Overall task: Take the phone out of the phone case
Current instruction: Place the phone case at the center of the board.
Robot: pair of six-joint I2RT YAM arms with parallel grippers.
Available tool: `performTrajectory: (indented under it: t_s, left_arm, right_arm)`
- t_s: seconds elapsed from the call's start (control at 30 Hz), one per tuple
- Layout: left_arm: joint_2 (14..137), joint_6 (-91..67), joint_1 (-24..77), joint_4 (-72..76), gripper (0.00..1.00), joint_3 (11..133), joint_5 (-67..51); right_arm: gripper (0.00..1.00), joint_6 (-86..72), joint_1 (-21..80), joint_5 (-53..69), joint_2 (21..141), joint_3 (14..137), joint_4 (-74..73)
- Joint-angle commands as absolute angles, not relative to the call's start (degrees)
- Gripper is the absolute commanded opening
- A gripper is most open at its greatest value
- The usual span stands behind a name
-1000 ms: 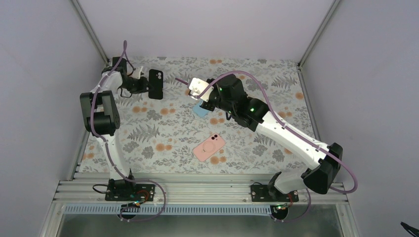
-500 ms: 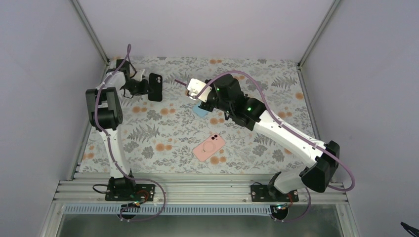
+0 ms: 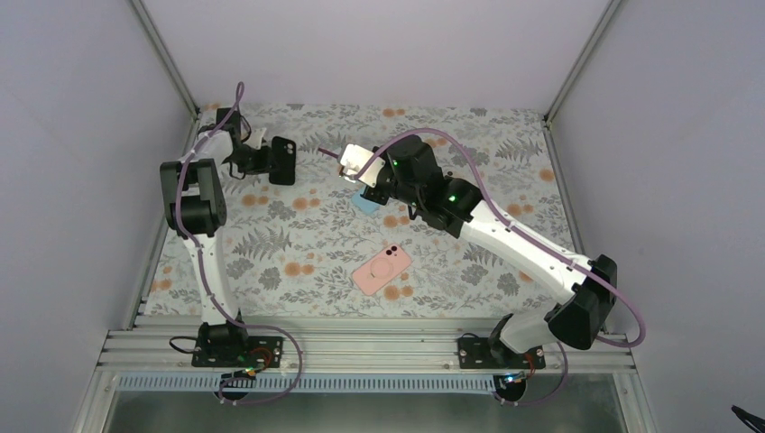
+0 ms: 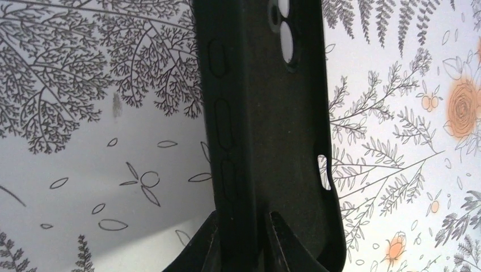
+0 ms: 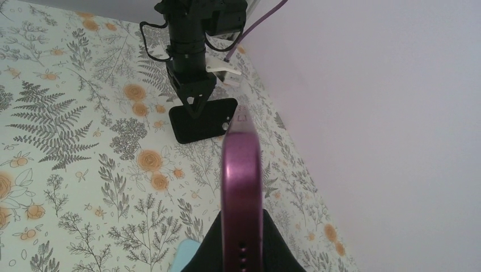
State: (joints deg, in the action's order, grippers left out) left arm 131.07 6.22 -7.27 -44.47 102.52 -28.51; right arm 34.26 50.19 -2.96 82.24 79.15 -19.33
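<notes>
A fern-and-orange-flower cloth [image 3: 298, 236] covers the table inside a booth of plain pale lilac walls [image 3: 361, 45], with the arm bases at 6 o'clock in the top view. At about 10 o'clock on the cloth, near the far left corner, the left gripper [image 3: 260, 159] holds the black phone case [image 3: 284, 160] on edge, its jaws clamped on one long side. In the left wrist view the dark fingers [image 4: 283, 241] press both faces of the case. The patterned cloth shows through the case's camera holes and a side cut-out, so the shell is empty. At about 12 o'clock from the cloth's centre the right gripper [image 5: 241, 243] is closed on the purple phone [image 5: 241, 187], which is held clear of the cloth. In the right wrist view the phone is seen edge-on, upright between the two fingers, with a row of small holes low on its rim. Its upper end points towards the black case, which lies just beyond it at 12 o'clock in that view. Phone and case are well apart. A light blue case [image 3: 364, 203] lies flat on the cloth directly beneath the right gripper. A pink case [image 3: 382, 270] with a ring on its back lies flat at about 6 o'clock from the gripper, near the cloth's centre. I cannot tell whether it holds anything.
</notes>
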Motion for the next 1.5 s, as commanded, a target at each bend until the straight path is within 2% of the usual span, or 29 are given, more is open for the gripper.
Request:
performTrajectory:
  t_s: [0.0,0.07,0.37,0.57,0.73,0.87,1.17,1.23,1.37,1.47]
  left_arm:
    - [132.7,7.7,-6.6,-43.8,0.10,101.7,-25.4]
    - [132.6,7.9,-5.8,-43.9,0.03,101.3,-26.3]
    - [133.9,1.4,-5.1,-44.0,0.02,100.5,-38.6]
    - [134.4,0.6,-4.6,-43.4,0.02,100.6,-35.0]
    - [134.3,-0.9,-4.6,-42.2,0.17,99.4,-28.6]
    - [134.0,-1.5,-4.5,-42.0,0.22,98.8,-25.8]
    - [130.8,-1.5,-4.6,-42.3,0.41,98.6,-17.6]
    - [128.9,-1.8,-4.6,-42.3,0.53,98.0,-16.5]
    - [124.2,-1.4,-4.6,-42.4,0.69,98.2,-16.4]
    - [119.2,-1.2,-4.9,-41.6,0.87,98.5,-18.9]
  right_arm:
    - [0.04,32.8,50.3,-1.8,82.2,81.8,-17.0]
    - [0.04,32.8,50.2,-1.7,82.1,81.8,-17.0]
    - [0.04,32.9,50.2,-1.8,81.5,80.9,-16.9]
    - [0.04,33.0,50.2,-2.0,81.2,80.4,-16.6]
    - [0.04,33.0,50.2,-1.9,81.2,80.4,-16.6]
    - [0.04,32.9,50.2,-1.9,81.3,80.7,-16.7]
    - [0.04,32.5,50.2,-1.4,81.6,81.5,-17.0]
    - [0.04,32.6,50.3,-1.6,81.5,81.5,-16.8]
    - [0.04,33.4,50.2,-2.7,80.9,81.2,-16.3]
    - [0.04,35.7,50.2,-4.6,80.4,81.0,-15.0]
